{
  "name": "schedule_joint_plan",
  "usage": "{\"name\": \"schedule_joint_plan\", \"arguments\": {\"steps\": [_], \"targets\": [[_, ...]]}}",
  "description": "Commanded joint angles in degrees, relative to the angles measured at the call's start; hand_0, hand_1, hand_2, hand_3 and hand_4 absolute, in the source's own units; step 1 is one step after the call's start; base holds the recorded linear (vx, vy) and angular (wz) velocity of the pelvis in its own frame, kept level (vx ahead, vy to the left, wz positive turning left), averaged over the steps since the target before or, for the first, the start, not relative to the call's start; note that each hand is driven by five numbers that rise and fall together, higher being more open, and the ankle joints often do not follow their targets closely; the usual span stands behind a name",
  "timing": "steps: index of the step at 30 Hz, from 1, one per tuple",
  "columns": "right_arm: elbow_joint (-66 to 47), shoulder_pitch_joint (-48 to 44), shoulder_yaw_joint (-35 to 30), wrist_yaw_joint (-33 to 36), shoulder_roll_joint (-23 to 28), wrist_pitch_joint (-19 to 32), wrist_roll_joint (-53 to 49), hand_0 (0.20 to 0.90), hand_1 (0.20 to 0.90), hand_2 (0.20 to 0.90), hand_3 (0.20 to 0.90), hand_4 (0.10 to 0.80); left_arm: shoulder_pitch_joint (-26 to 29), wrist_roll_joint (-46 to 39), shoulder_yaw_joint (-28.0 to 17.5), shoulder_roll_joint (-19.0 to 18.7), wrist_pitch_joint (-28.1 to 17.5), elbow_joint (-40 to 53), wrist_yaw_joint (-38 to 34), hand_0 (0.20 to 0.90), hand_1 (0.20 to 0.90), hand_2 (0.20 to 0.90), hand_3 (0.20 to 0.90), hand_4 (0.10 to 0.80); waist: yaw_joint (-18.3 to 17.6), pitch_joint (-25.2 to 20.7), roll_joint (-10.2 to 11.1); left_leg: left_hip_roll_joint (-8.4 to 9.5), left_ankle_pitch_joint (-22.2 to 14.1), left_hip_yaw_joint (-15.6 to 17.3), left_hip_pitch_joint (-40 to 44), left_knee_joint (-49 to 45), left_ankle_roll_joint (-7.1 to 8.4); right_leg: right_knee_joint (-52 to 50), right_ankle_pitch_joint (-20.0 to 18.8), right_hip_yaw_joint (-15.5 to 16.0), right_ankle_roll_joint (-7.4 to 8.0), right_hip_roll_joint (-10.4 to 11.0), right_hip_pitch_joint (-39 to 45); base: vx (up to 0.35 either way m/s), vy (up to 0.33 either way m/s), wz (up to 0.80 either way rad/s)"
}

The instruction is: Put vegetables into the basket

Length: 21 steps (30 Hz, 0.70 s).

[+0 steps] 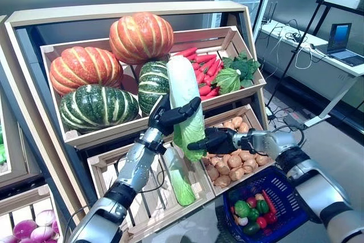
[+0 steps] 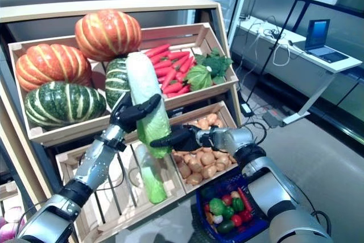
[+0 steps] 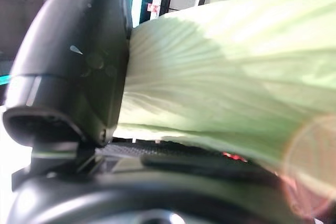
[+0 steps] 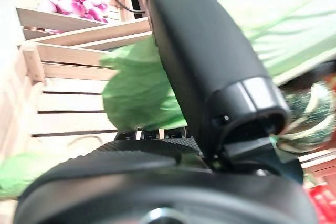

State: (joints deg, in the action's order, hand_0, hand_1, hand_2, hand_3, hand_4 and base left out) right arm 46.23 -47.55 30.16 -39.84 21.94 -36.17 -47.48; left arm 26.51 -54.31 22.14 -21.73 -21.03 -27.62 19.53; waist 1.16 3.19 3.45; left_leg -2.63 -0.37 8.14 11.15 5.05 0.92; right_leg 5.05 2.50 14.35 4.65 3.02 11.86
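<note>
- Napa cabbage (image 1: 185,98): upright, lifted clear of crate for transfer.
- Left hand (image 1: 170,116): fingers wrapped round its middle.
- Right hand (image 1: 213,139): supporting leafy end; clasp unclear.
- Basket (image 1: 284,209): low right, awaiting it.

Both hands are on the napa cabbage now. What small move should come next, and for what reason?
Probably close the right hand on the napa cabbage's leafy end, so the left hand can let go. The left hand grips its middle and the right hand supports its leafy lower end, so it is lifted clear of the crate. The basket sits lower right, already holding small vegetables.
</note>
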Motion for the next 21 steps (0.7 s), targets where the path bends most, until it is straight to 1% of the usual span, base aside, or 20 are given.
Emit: {"name": "schedule_joint_plan", "arguments": {"steps": [1,6,8,9,11,14,16,18,21], "targets": [[6.23,-6.51,-1.33,2.59,-3.51,3.27,-3.26,0.900,0.900,0.900,0.900,0.800,15.19,-4.82,1.49,4.84,-7.75,0.87,-0.09,0.300,0.300,0.300,0.300,0.400,1.43,-5.51,-0.67,2.52,-6.92,0.09,-0.96,-0.05,-1.58,-0.05,2.05,-0.54,-2.45,-1.56,-2.06,0.000,0.000,0.00],[8.63,-7.10,-2.05,7.59,-6.51,5.25,-3.49,0.900,0.900,0.900,0.900,0.800,14.88,-6.32,2.29,7.30,-7.46,2.02,-0.44,0.300,0.300,0.300,0.300,0.400,1.88,-5.37,-0.76,2.56,-6.92,-0.41,-1.08,-0.05,-1.66,-0.05,2.13,-0.43,-2.65,-1.49,-2.09,0.000,0.000,0.00],[9.94,-8.46,-2.75,10.43,-8.28,7.30,-5.67,0.900,0.900,0.900,0.900,0.800,14.95,-6.48,3.27,9.25,-7.01,2.84,-0.78,0.300,0.300,0.300,0.300,0.400,2.17,-5.23,-0.83,2.61,-6.94,-0.84,-1.10,-0.05,-1.73,-0.05,2.15,-0.40,-2.81,-1.47,-2.04,0.000,0.000,0.00],[9.93,-8.47,-2.75,10.47,-8.29,7.30,-5.71,0.900,0.900,0.900,0.900,0.800,14.95,-6.47,3.28,9.25,-7.00,2.85,-0.79,0.300,0.300,0.300,0.300,0.400,2.16,-5.22,-0.82,2.61,-6.94,-0.85,-1.09,-0.05,-1.73,-0.05,2.15,-0.39,-2.81,-1.47,-2.03,0.000,0.000,0.00],[9.77,-9.57,-3.68,13.13,-9.38,9.51,-8.58,0.900,0.900,0.900,0.900,0.800,14.68,-5.90,4.72,10.58,-5.88,3.65,-0.60,0.300,0.300,0.300,0.300,0.400,2.45,-5.19,-0.90,2.63,-6.97,-1.33,-1.08,-0.05,-1.79,-0.05,2.18,-0.36,-2.96,-1.47,-1.95,0.012,0.007,0.05],[8.04,-10.22,-4.30,15.67,-9.38,11.01,-10.45,0.900,0.900,0.900,0.900,0.800,13.46,-4.94,5.83,11.28,-4.52,5.11,-1.15,0.300,0.300,0.300,0.300,0.400,2.63,-5.20,-0.90,2.67,-7.07,-1.80,-1.04,-0.05,-1.84,-0.05,2.23,-0.35,-2.94,-1.44,-1.88,0.022,0.002,0.08],[6.13,-10.82,-4.75,17.20,-8.64,11.93,-10.97,0.900,0.900,0.900,0.900,0.800,12.01,-4.22,6.90,11.12,-3.50,6.04,-1.54,0.300,0.300,0.300,0.300,0.400,2.70,-5.23,-0.87,2.74,-7.11,-2.05,-1.00,-0.05,-1.87,-0.05,2.25,-0.37,-2.88,-1.40,-1.85,0.030,0.001,0.09],[5.13,-11.89,-5.33,18.11,-7.14,12.04,-11.14,0.900,0.900,0.900,0.900,0.800,10.52,-4.27,7.30,10.76,-2.91,5.95,-0.74,0.300,0.300,0.300,0.300,0.400,2.84,-5.33,-0.77,2.74,-7.17,-2.10,-0.96,-0.05,-1.88,-0.05,2.28,-0.30,-2.84,-1.33,-1.82,0.014,0.001,0.02],[5.34,-13.36,-5.79,17.62,-4.66,12.08,-9.50,0.900,0.900,0.900,0.900,0.800,9.16,-3.33,7.62,9.73,-2.11,5.71,0.10,0.300,0.300,0.300,0.300,0.400,2.99,-5.47,-0.66,2.66,-7.27,-2.04,-0.74,-0.05,-1.87,-0.05,2.29,-0.16,-2.76,-1.23,-1.63,0.028,0.000,0.03]]}}
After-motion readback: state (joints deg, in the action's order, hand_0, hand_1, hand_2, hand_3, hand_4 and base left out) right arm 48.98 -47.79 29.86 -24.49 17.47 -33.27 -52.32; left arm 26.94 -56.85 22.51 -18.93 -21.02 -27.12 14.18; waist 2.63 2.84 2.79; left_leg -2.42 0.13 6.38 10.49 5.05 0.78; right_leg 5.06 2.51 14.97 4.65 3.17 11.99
